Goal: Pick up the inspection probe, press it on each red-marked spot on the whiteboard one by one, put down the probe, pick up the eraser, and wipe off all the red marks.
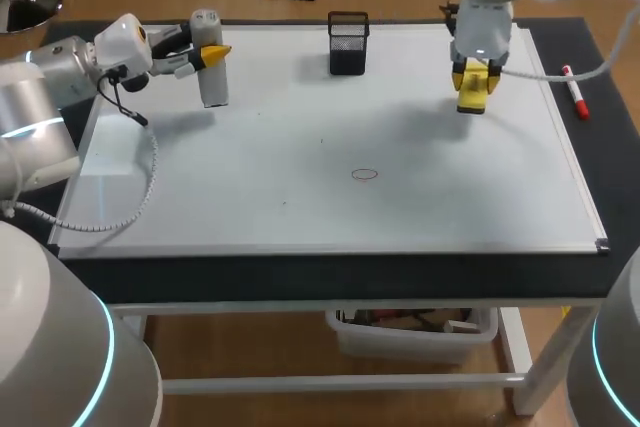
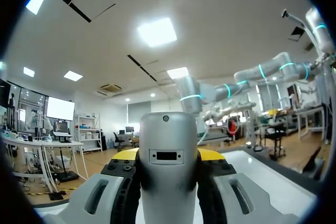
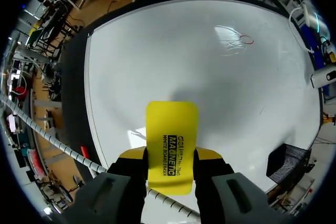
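Observation:
A grey cylindrical inspection probe point(image 1: 211, 75) stands upright over the far left of the whiteboard point(image 1: 300, 207), with my left gripper point(image 1: 203, 55) shut on its upper part. In the left wrist view the probe point(image 2: 168, 166) fills the gap between the yellow fingertips point(image 2: 211, 154). My right gripper point(image 1: 472, 75) hangs over the far right of the board, shut on a yellow eraser point(image 1: 472, 92). The right wrist view shows the eraser point(image 3: 171, 140) sticking out ahead of the fingers, above the board. One small red circle mark point(image 1: 365, 174) lies near the board's middle; the mark point(image 3: 247, 39) is nearer to me than the eraser and to its left.
A black mesh pen cup point(image 1: 348, 44) stands at the board's far edge, between the two grippers. A red marker point(image 1: 575, 93) lies on the dark mat right of the board. A coiled cable point(image 1: 130, 197) from my left arm droops over the board's left side.

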Robot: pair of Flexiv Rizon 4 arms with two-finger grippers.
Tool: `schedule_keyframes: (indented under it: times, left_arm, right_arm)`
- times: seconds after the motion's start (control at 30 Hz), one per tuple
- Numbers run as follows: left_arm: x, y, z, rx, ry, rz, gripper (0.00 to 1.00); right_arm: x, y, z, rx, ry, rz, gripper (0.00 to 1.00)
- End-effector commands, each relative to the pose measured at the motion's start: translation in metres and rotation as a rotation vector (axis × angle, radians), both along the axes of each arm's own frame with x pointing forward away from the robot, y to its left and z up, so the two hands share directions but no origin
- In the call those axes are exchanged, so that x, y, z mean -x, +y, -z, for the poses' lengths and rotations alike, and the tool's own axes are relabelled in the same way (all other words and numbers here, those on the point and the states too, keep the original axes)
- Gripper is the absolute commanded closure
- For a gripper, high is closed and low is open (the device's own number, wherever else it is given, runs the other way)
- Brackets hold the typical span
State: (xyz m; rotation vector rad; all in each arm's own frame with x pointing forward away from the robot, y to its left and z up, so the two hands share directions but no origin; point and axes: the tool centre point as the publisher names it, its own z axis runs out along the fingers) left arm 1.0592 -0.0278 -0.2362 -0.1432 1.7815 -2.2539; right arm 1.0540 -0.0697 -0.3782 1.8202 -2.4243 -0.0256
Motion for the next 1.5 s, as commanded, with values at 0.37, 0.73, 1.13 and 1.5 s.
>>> schedule_keyframes:
  times: [0.37,0.73,1.13,1.5]
  left_arm:
    - [0.001,-0.001,-0.001,0.0,-0.002,-0.006,1.0]
    - [0.006,-0.005,-0.002,-0.004,-0.002,0.004,1.0]
    - [0.078,-0.065,-0.002,0.049,-0.033,0.168,1.0]
    - [0.122,-0.135,-0.002,0.064,-0.036,0.4,1.0]
  right_arm:
    - [0.005,-0.008,0.0,-0.019,-0.011,0.01,1.0]
    - [0.005,-0.008,0.0,-0.019,-0.011,0.01,1.0]
    - [0.005,-0.008,0.0,-0.019,-0.011,0.01,1.0]
    - [0.005,-0.008,0.0,-0.019,-0.011,0.01,1.0]
